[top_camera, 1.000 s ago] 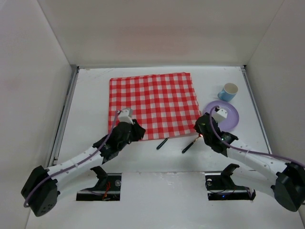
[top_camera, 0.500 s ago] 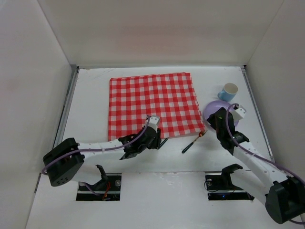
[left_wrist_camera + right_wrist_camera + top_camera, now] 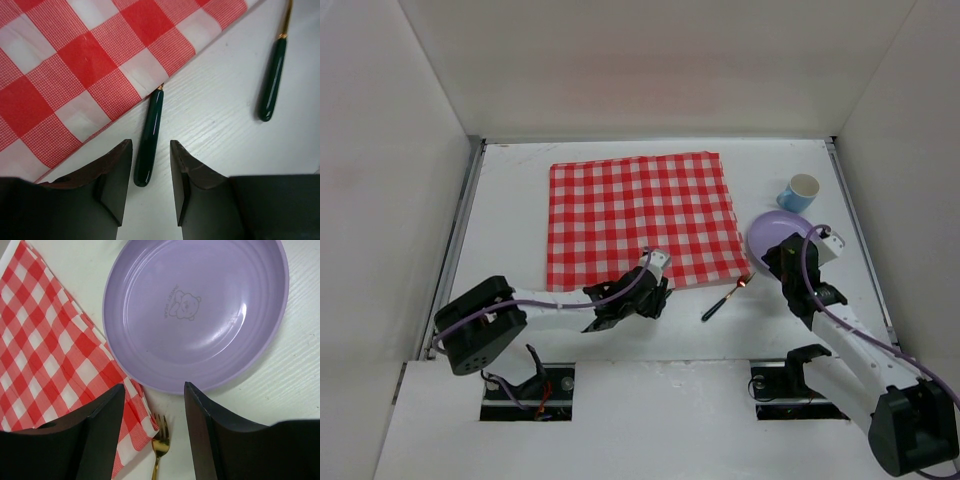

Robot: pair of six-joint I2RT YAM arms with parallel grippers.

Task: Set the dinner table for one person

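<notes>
**While both grippers hang spread, cutlery and plate wait off the cloth**

Because the left gripper (image 3: 149, 167) is lined up on the dark-green-handled utensil (image 3: 150, 132), its fingers stand spread with the butt of that handle lying between their tips, touching neither. Beyond the fingers the handle runs under the hem of the red-and-white checked cloth (image 3: 65, 65), so its head is hidden; it may be a knife or a spoon. Well outside those fingers, on the right of the left wrist view, lies the gold fork with a dark green handle (image 3: 271, 75).

The right gripper (image 3: 154, 387) is likewise open and holds nothing. The fork's tines show low between its fingers, and the near rim of the round lilac plastic plate (image 3: 215, 350) sits just ahead of their tips. I judge that this pose suits a pinch on the rim, to carry the plate onto the cloth. Beneath both pairs of fingers spreads the large matte white dinner table (image 3: 225, 150), bearing everything.
</notes>
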